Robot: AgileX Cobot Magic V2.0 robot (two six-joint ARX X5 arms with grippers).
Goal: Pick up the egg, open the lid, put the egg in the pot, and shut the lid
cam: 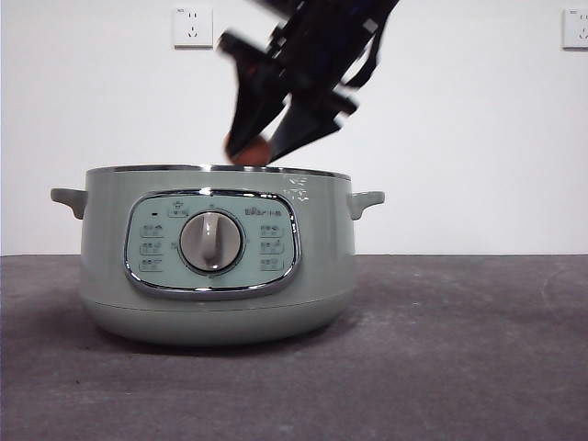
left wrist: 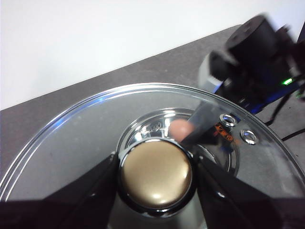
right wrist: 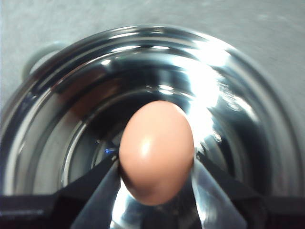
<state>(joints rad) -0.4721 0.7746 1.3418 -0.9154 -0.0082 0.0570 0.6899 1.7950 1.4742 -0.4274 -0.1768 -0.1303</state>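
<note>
i have the egg [right wrist: 156, 151] pinched in the right gripper [right wrist: 156, 171] directly over the open pot [cam: 216, 266], and from the front it hangs just above the chrome rim, only a sliver of orange showing below the dark jaws. the main risk i see is the drop: the steel bowl under the egg looks deep and hard, so if i let go from this height i'd expect the shell to crack or the egg to bounce and roll. squeezing harder is no answer either, since the jaws touch only the egg's two sides and too much force could break it, while too little lets the smooth shell slip out early. the second risk is the lid [left wrist: 143, 143]. the left gripper [left wrist: 155, 175] has it clamped by the knob [left wrist: 155, 174], jaws pressed against either side, lifted clear of the pot, and through the glass i can see the right arm and the egg below. if i bring the lid back before the right arm is out, rim and arm could collide. the knob is round and shiny, so a tilt could let the lid swing in the grip. the right jaws stand only as far apart as the egg is wide; the left only as wide as the knob.
</note>
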